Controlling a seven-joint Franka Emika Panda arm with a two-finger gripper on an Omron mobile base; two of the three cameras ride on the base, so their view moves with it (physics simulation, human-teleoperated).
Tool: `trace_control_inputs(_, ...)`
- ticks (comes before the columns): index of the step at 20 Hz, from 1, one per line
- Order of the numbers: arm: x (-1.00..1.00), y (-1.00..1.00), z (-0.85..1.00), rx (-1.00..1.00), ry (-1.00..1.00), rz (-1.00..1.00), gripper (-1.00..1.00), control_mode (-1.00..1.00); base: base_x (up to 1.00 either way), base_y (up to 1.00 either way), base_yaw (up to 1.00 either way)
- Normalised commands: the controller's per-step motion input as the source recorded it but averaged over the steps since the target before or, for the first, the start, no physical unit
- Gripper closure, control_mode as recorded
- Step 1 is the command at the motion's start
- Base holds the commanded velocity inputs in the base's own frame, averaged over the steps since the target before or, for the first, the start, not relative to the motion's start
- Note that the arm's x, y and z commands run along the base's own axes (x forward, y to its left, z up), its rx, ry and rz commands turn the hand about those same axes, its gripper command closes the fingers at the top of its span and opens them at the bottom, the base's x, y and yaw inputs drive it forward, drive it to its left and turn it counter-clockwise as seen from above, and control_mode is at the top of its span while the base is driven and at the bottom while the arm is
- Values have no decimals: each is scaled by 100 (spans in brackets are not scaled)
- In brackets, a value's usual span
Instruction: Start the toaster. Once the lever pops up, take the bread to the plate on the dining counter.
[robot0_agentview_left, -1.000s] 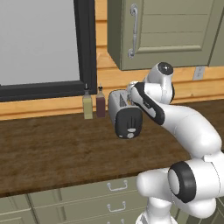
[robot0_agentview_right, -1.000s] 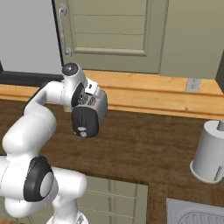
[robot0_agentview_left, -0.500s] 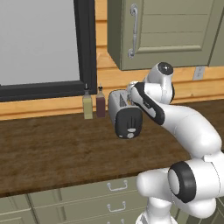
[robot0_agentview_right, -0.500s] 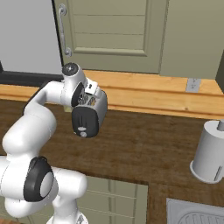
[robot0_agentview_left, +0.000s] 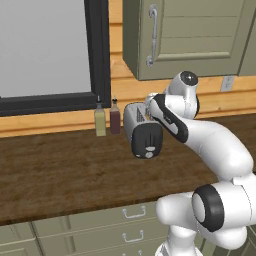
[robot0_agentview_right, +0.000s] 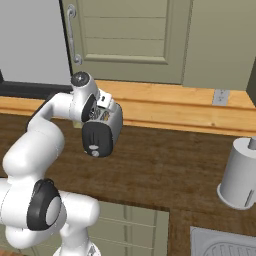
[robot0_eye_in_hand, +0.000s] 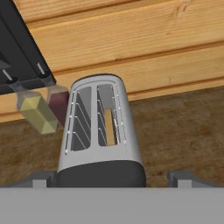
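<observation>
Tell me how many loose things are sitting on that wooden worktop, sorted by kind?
Toaster: 1
Bread slice, in one slot of the toaster: 1
Bottles by the wall, one pale yellow and one dark red: 2
Paper towel roll: 1
Total: 5

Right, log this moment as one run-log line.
phase: at toaster, started | tool: open, straddling toaster front end | bread: in right slot | bottles: beside toaster
</observation>
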Motion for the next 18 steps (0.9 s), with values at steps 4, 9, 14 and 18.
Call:
trace_control_inputs(4, 0, 0, 0, 0, 0, 0, -100, -100, 0, 0, 0)
trace_control_inputs(9, 0, 0, 0, 0, 0, 0, -100, -100, 0, 0, 0)
trace_control_inputs(14, 0, 0, 0, 0, 0, 0, -100, -100, 0, 0, 0)
trace_control_inputs(18, 0, 0, 0, 0, 0, 0, -100, -100, 0, 0, 0)
